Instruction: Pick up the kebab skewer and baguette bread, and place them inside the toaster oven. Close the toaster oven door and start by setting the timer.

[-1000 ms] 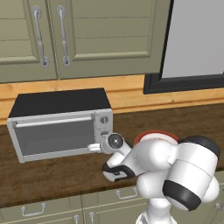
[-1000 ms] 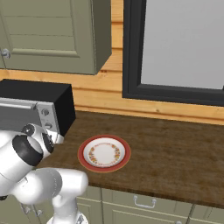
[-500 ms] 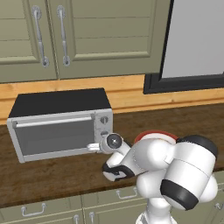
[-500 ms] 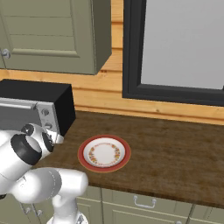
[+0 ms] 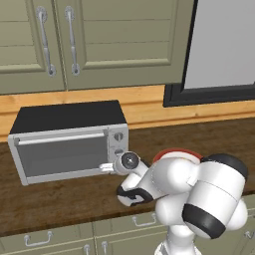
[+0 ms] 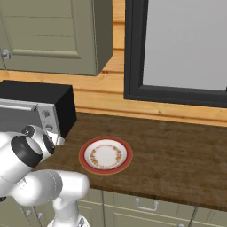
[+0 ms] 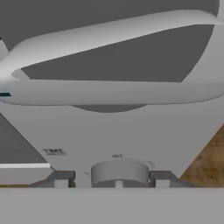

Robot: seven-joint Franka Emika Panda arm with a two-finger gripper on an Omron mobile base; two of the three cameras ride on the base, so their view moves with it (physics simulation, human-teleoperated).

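Toaster oven (image 5: 69, 142) door shut — end effector (image 7: 119, 178) fingertips flank its lowest knob (image 7: 120, 173), grip unclear.

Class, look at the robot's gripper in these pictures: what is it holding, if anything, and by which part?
The gripper has a finger on either side of a round knob on the toaster oven front, labelled like the timer. Whether the fingers already press on it cannot be told.

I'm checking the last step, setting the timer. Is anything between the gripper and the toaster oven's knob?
Nothing visible stands in the way. In the hand view the gripper has a fingertip on each side of a round grey knob on the toaster oven; the toaster oven door is shut.
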